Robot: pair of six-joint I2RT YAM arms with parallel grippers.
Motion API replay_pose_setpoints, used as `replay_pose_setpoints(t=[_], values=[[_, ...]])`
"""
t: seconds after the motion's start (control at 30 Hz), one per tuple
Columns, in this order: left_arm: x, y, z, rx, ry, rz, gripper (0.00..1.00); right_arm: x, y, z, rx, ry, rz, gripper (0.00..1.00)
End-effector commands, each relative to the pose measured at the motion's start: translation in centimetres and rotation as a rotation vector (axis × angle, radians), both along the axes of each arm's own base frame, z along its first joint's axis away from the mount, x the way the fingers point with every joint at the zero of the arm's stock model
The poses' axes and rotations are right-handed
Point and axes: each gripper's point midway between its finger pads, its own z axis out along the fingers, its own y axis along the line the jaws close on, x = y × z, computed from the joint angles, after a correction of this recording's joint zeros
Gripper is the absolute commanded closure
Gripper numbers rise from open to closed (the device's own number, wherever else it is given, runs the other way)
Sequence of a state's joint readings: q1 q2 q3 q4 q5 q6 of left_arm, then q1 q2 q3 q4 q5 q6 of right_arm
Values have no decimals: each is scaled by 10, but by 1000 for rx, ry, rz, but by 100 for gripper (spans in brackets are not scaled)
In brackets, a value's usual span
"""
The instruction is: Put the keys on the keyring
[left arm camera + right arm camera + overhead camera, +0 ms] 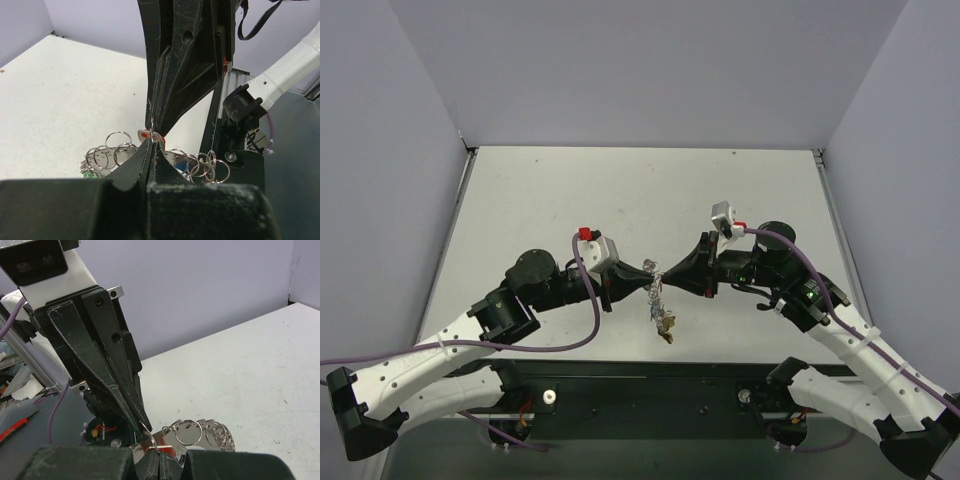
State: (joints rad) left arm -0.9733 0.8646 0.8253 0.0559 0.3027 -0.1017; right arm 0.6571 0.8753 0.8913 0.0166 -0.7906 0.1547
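Strung out from the meeting tips of the left gripper (647, 282) and right gripper (664, 278), the keyring (660, 306) is seen as a chain of thin, silvery wire loops. Its long axis is directed toward the near edge of the tabletop (570, 200), with the gold-yellow tag (667, 337) at the end. Both grippers' fingers are pressed together. A red-headed key (145, 134) is pinched there, by which gripper cannot be told.

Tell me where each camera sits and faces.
Top external: above, behind the bases, looking down at the table; left arm and right arm show.
Left wrist: on the left arm, facing the right end effector; own fingers below.
Right wrist: on the right arm, facing the left end effector; own fingers below.
Shared: both wrist views show the keyring.
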Motion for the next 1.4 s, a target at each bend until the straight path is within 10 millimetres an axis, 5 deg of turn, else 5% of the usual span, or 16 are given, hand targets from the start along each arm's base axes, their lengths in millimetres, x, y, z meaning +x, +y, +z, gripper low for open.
replay_pose_setpoints(t=[0.0,0.67,1.0,1.37], values=[[-10,3,42,-114,-64,-35,100,11,-2,23,31,-79,-52,100],[-15,2,55,-172,-64,-61,100,17,-2,3,-20,-46,-96,100],[9,8,45,-140,1,84,100,10,-10,23,17,-117,-107,100],[23,14,41,-117,62,179,100,7,8,31,-30,-193,-76,100]])
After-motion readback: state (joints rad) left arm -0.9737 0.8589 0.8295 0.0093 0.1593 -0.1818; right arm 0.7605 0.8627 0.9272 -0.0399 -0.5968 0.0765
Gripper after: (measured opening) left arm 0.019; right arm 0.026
